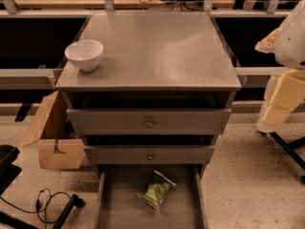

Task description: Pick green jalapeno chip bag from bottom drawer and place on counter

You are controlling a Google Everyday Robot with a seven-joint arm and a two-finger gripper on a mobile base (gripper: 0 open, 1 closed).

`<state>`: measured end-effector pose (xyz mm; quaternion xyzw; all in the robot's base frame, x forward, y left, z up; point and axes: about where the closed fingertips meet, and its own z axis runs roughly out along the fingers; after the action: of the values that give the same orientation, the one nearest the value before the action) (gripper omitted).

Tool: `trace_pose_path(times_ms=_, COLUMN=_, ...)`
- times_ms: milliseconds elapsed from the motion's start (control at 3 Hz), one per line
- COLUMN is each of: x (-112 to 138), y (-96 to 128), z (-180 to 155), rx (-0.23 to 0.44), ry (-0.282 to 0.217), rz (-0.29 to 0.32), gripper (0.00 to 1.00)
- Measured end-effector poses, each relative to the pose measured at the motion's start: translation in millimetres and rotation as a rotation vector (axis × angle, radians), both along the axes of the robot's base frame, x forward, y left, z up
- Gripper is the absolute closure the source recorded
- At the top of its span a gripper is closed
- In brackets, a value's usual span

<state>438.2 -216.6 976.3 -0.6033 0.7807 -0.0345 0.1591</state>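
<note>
Bag [156,191] is lying loose in the drawer [119,206], bottom centre, which is standing open for top access. Gripper [281,99] is hanging at right edge, well apart from it; grip state: open. Bowl [84,55] is sitting upper left on bench [162,51], leaving rm for the drop.

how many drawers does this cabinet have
3: top knobbed drawer under the counter, middle knobbed drawer below it, bottom drawer pulled open, holding the green jalapeno chip bag. None seem hidden. The gripper is off to the counter's right.
</note>
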Motion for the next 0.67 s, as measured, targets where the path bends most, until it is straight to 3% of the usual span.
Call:
trace_pose_path(times_ms=333, x=0.0, y=0.0, z=0.0, rx=0.0, ry=0.0, rz=0.0, gripper=0.0)
trace_pose_path(times_ms=667, x=4.6, y=12.4, z=-41.0, rx=-0.015, ry=-0.032, rz=0.026, gripper=0.0)
